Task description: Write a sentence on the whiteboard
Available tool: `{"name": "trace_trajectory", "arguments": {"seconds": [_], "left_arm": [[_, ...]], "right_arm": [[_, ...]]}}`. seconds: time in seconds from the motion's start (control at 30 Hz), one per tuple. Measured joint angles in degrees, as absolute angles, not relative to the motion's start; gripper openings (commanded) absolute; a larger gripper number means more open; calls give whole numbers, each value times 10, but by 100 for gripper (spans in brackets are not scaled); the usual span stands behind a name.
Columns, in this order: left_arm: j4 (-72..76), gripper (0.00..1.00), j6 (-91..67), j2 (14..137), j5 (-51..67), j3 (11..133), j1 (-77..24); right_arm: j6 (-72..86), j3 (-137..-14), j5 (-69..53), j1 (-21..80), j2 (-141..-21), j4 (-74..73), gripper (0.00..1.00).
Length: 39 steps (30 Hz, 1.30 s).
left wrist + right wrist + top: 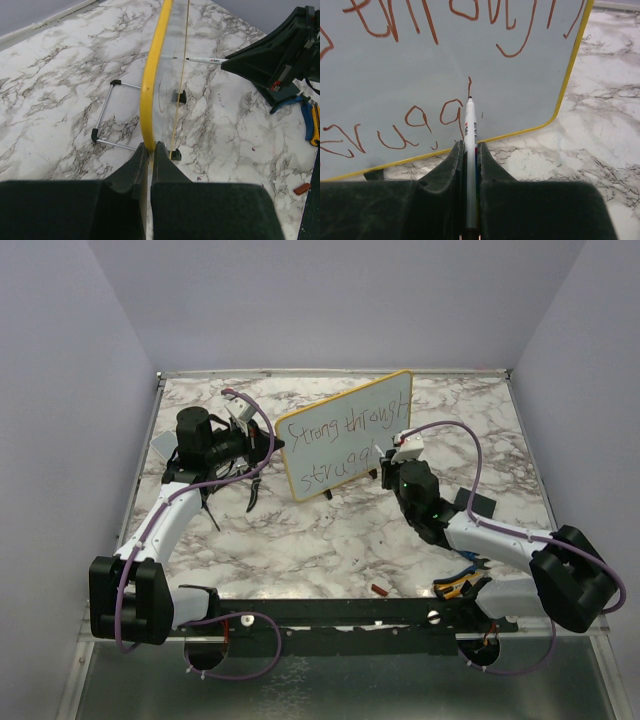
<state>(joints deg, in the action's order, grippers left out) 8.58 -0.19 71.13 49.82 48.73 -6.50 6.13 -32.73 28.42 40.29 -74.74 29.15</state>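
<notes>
Pressing the thin white marker (470, 125), clamped in the right gripper (470, 149), too hard may tilt the large pale yellow-framed whiteboard (330, 452), upright at the middle of the marble table (330, 550), or pull its edge from the pinch of the left gripper (150, 148), spoiling the unfinished handwritten sentence (345, 426).

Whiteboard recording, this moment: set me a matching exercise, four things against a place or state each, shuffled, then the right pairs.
1. left claw
2. right claw
3. sentence
4. small red piece

A. lies on the marble table near the arm bases
B. shut on the marker
C. handwritten in two lines
D. clamped on the yellow frame of the whiteboard

Pairs: 1-D, 2-B, 3-C, 4-A
</notes>
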Motion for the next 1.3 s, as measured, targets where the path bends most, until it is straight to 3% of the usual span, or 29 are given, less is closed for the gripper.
{"name": "trace_trajectory", "arguments": {"seconds": [1.3], "left_arm": [[86,0,-2,711,498,487,-65]], "right_arm": [[46,-347,293,363,-801,295,1]]}}
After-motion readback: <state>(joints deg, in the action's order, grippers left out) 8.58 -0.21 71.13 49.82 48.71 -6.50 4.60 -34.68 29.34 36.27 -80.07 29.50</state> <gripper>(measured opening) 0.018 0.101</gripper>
